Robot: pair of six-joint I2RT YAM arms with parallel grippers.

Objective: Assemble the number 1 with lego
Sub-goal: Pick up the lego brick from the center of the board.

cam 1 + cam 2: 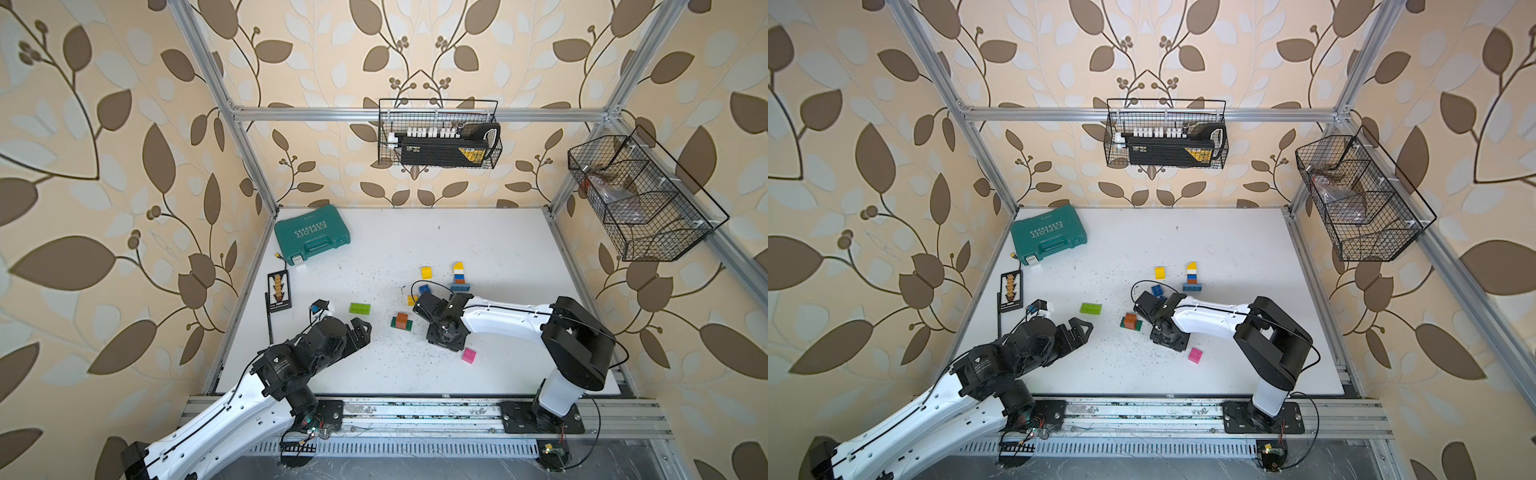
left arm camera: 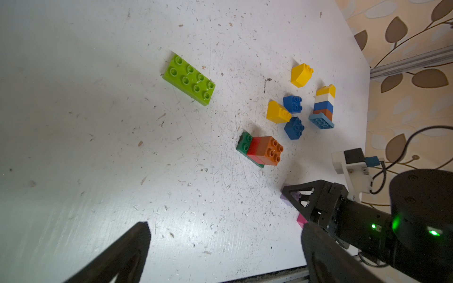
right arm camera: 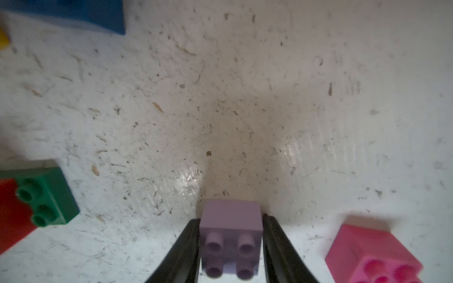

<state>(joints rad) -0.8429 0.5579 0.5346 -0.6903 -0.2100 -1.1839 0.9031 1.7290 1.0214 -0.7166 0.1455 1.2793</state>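
Two right gripper [image 3: 231,219] jaws clamp the lilac studded plastic brick [image 3: 231,239]; slippage could knock the pink studded brick [image 1: 469,355] at 4 o'clock.

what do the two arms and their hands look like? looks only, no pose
Both alike: left arm and right arm have white shell links, black joint housings and a black cable clipped along the shell. Left hand and right hand are black, with tapered triangular open-frame fingers. A white wrist camera bracket carries a blue plug; green lights glow on the right arm.
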